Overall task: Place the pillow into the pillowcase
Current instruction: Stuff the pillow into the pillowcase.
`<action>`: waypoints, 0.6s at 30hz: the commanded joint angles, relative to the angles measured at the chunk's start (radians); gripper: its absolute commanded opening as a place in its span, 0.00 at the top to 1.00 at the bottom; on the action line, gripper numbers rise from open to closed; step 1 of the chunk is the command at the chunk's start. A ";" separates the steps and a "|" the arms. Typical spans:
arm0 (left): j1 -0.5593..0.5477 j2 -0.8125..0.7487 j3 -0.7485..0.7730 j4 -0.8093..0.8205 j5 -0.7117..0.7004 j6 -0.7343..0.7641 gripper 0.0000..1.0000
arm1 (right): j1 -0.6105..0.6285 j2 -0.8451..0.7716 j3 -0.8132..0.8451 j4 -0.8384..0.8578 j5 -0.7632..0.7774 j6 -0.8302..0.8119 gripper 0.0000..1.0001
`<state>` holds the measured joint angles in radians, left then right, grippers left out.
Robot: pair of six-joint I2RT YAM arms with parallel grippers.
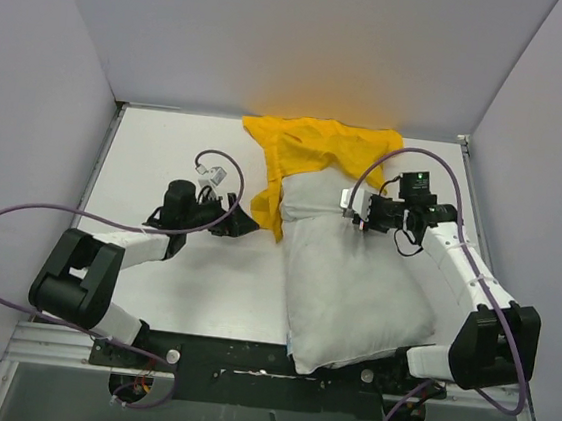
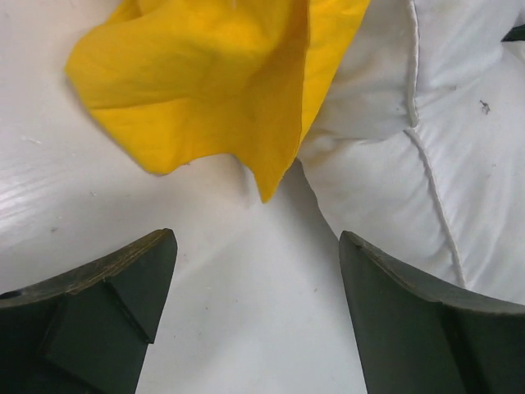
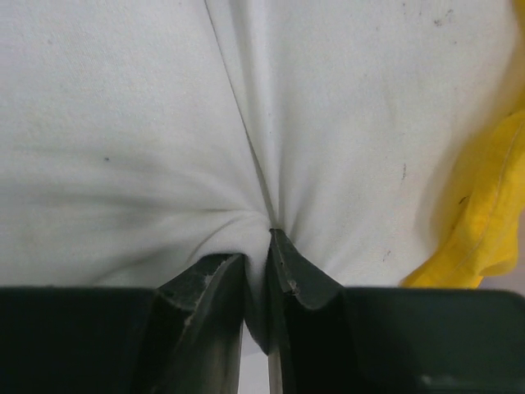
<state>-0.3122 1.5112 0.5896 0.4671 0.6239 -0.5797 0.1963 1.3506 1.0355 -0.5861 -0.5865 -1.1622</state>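
- Right gripper (image 3: 258,246) is pressed together on the pillow (image 3: 164,123), pinching a small fold of its white fabric where a seam line runs down into the jaws; puckers fan out from the pinch.
- Ahead of those fingers the pillow fills nearly the whole wrist view, and a strip of the yellow pillowcase (image 3: 484,222) shows at the far right of the fingers, touching the pillow's edge.
- From above, the right gripper (image 1: 359,219) meets the pillow (image 1: 353,289) near its far end, coming in from the pillow's right side.
- Behind the gripper, the pillow's plump body runs back toward the arm bases, its near corner reaching the table's near edge.
- Beyond the gripper lies the pillowcase (image 1: 318,149), bunched against the back wall with the pillow's far end touching it; whether that end sits inside the opening cannot be told.
- Left gripper (image 2: 256,238) is spread wide with nothing between its fingers, only bare white table (image 2: 246,328).
- Just ahead of it hangs a pointed flap of the pillowcase (image 2: 221,82), apart from both fingertips.
- Ahead and to the right of its right finger bulges the pillow (image 2: 394,164), a stitched seam crossing it, with the yellow flap draped over its left side.
- In the top view the left gripper (image 1: 243,219) sits just left of that flap, low over the table (image 1: 166,158).
- Purple cables (image 1: 19,218) loop from each arm.
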 commanded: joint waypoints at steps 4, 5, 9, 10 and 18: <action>-0.019 -0.056 -0.016 0.188 -0.145 0.128 0.18 | 0.003 -0.097 0.112 -0.246 -0.223 -0.078 0.72; -0.035 -0.050 -0.012 0.224 -0.156 0.148 0.16 | 0.014 -0.106 0.134 -0.295 -0.261 -0.099 0.67; -0.109 0.021 0.069 0.263 -0.171 0.199 0.15 | 0.117 -0.102 0.237 -0.396 -0.280 -0.044 0.39; -0.121 0.049 0.092 0.262 -0.179 0.201 0.15 | 0.144 -0.091 0.261 -0.398 -0.276 -0.009 0.33; -0.101 0.195 0.166 0.259 -0.230 0.108 0.47 | 0.280 0.097 0.450 -0.221 -0.168 0.330 0.10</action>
<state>-0.4431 1.6829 0.7315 0.6594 0.4156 -0.4217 0.4538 1.3483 1.4010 -0.9157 -0.8101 -1.0401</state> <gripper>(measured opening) 0.535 0.886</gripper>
